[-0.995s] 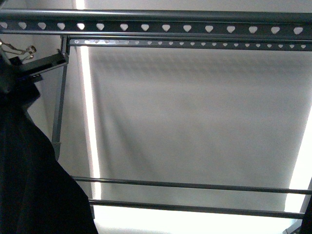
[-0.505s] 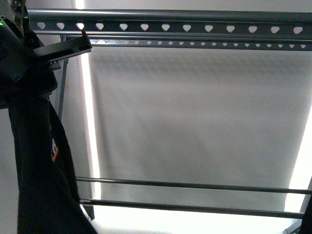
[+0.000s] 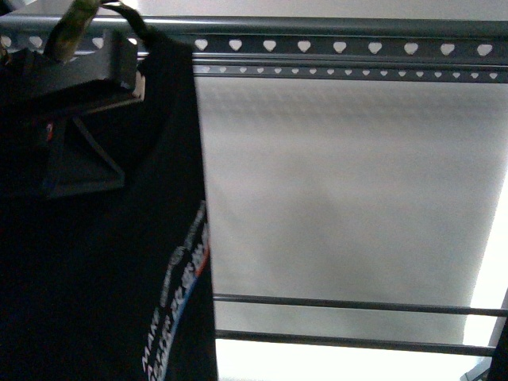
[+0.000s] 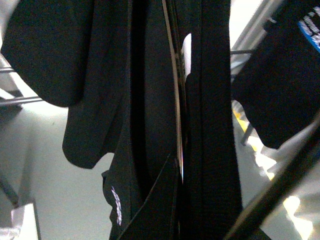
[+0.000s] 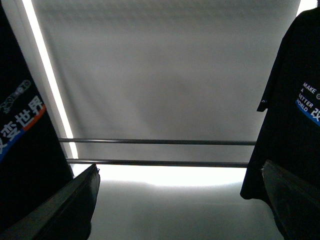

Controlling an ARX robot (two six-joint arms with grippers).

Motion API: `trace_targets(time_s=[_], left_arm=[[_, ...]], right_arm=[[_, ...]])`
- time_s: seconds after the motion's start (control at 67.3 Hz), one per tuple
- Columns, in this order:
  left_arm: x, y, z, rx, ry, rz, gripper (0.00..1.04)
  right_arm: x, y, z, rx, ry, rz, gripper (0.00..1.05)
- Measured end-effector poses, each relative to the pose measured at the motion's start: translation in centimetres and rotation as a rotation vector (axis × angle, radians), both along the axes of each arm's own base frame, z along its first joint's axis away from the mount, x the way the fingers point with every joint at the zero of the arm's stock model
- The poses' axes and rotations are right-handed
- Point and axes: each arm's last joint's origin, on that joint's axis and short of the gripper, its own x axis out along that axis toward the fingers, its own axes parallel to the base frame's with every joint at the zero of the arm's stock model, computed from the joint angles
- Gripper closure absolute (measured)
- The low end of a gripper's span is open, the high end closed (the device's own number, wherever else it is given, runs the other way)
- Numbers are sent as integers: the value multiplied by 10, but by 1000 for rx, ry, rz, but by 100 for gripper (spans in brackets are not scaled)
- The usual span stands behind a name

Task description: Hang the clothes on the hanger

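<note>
T-shirt [image 3: 119, 238] — black, white lettering, blue-orange underline, hangs by rail [image 3: 357, 44] | left pincer [image 3: 87, 75] — grip cannot be told | right pincer [image 5: 180, 170] spread

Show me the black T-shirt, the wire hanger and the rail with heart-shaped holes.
black T-shirt [image 3: 95, 302], front view, plain cloth beside the print
wire hanger [image 4: 178, 115], left wrist view, thin silver wire between cloth folds
rail [image 3: 357, 46], front view, face between two holes

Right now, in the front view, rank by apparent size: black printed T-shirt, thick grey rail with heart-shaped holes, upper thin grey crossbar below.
1. Black printed T-shirt, largest, partly because it hangs nearest the camera.
2. thick grey rail with heart-shaped holes.
3. upper thin grey crossbar, smallest.
</note>
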Motion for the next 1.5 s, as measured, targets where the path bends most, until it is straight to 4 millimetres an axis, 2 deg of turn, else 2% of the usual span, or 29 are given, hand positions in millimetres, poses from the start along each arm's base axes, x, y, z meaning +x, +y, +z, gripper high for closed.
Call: trace_targets(time_s=[0.119, 0.252, 0.386, 0.46, 0.55, 0.757, 0.891, 1.025, 1.262, 1.5], left_arm=[[3, 8, -1, 26, -60, -140, 98], [20, 21, -2, 111, -256, -322, 98], [34, 28, -4, 202, -376, -483, 98], [42, 30, -5, 236, -394, -552, 98], [61, 28, -11, 347, -435, -680, 98], [97, 20, -15, 474, -403, -712, 98], [125, 8, -13, 508, -374, -727, 98], [156, -21, -6, 502, -349, -800, 98], [185, -64, -5, 507, -396, -882, 98], [205, -94, -10, 504, -408, -932, 98]], right_arm=[[0, 0, 0, 0, 0, 0, 7], [0, 0, 0, 0, 0, 0, 7], [0, 0, 0, 0, 0, 0, 7], [0, 0, 0, 0, 0, 0, 7], [0, 0, 0, 0, 0, 0, 7], [0, 0, 0, 0, 0, 0, 7], [0, 0, 0, 0, 0, 0, 7], [0, 0, 0, 0, 0, 0, 7], [0, 0, 0, 0, 0, 0, 7], [0, 0, 0, 0, 0, 0, 7]])
